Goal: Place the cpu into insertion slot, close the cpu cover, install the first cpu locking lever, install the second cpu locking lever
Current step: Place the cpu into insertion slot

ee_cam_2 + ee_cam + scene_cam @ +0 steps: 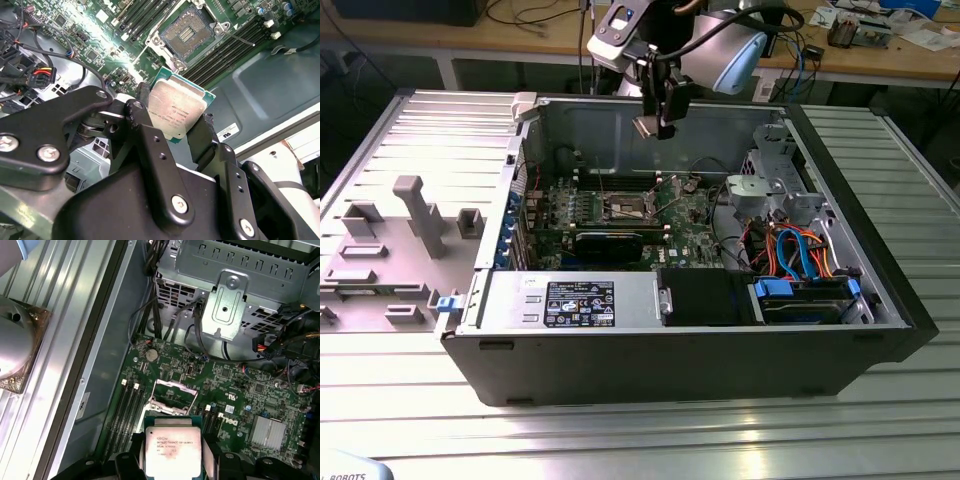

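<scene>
Your jaws are clenched on the cpu (177, 107), held at upper centre of the exterior view, well above the slot (628, 208). Keep it level, square its edges to the slot, and lower straight, never sliding across the contacts.

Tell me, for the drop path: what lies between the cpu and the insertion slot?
Nothing: the second wrist view shows open air from cpu to insertion slot.
</scene>
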Robot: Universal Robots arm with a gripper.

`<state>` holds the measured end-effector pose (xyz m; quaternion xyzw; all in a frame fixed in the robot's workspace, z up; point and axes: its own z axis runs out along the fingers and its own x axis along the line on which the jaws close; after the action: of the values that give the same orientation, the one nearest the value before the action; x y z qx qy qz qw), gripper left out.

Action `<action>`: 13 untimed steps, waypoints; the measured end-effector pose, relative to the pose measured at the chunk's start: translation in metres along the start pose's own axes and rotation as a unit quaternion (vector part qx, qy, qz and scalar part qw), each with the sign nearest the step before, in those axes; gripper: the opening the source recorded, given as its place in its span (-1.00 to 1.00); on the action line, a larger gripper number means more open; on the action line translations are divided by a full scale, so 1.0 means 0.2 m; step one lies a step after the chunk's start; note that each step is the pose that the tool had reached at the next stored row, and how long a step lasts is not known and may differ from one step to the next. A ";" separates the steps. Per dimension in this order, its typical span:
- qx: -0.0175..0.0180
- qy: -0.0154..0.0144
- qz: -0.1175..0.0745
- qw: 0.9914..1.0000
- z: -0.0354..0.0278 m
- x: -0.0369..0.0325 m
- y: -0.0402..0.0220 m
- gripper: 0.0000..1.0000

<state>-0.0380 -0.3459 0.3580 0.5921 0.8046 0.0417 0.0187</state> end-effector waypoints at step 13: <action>0.000 -0.001 0.013 1.000 0.000 0.000 0.000 0.09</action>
<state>-0.0380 -0.3459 0.3580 0.6023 0.7970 0.0414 0.0192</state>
